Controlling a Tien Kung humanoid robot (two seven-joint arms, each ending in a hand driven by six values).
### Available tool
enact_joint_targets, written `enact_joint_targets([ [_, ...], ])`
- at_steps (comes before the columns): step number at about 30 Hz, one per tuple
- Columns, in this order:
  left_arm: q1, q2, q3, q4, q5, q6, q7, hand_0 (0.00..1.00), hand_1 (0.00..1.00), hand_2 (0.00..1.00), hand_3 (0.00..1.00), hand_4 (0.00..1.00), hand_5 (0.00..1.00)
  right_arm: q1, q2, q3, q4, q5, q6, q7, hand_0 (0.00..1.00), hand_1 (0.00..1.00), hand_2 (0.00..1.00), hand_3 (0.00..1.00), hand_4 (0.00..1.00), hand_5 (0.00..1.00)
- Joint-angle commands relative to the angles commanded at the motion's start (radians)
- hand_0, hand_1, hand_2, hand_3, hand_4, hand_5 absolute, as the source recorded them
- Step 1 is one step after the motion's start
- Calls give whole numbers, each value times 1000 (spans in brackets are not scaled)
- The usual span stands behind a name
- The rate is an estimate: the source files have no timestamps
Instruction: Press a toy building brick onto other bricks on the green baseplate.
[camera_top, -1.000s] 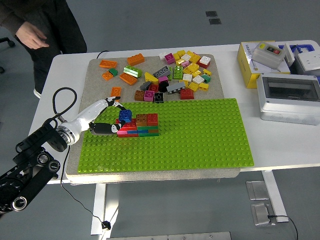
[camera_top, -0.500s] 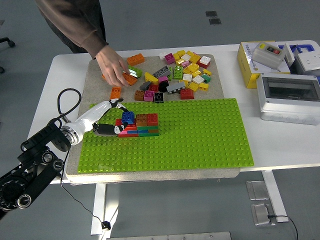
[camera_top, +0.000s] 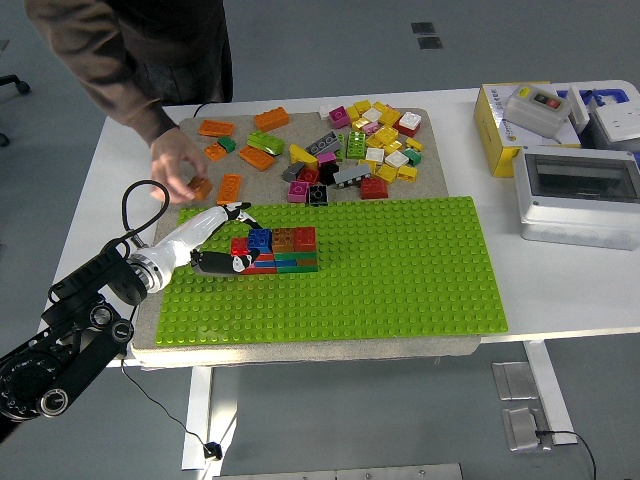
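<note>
The green baseplate (camera_top: 400, 270) lies on a grey mat. On its left part stands a low stack of red, orange, green and pink bricks (camera_top: 296, 252). A blue brick (camera_top: 260, 239) sits on the stack's left top, held between the fingers of my left hand (camera_top: 243, 238), whose white fingers with black tips reach in from the left. A person's hand (camera_top: 178, 165) is down at the mat's left edge, touching an orange brick (camera_top: 202, 188), just above my hand. My right hand is out of sight.
Loose bricks (camera_top: 365, 150) of many colours lie on the mat behind the baseplate, with orange ones (camera_top: 215, 128) at the far left. A yellow box (camera_top: 520, 115) and a grey-white case (camera_top: 578, 195) stand at the right. A black cable (camera_top: 130, 205) loops beside my arm.
My left hand slid right and down with the blue brick, which now rests lower on the stack. The person's hand moved from the loose bricks to the mat's left edge.
</note>
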Motion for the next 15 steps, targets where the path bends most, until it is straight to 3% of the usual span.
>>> enact_joint_targets([
  [15, -12, -11, 14, 27, -6, 5, 0, 998, 998, 997, 551, 616, 200, 1, 0, 1, 0, -2, 1, 0, 706, 640, 454, 742, 608, 998],
])
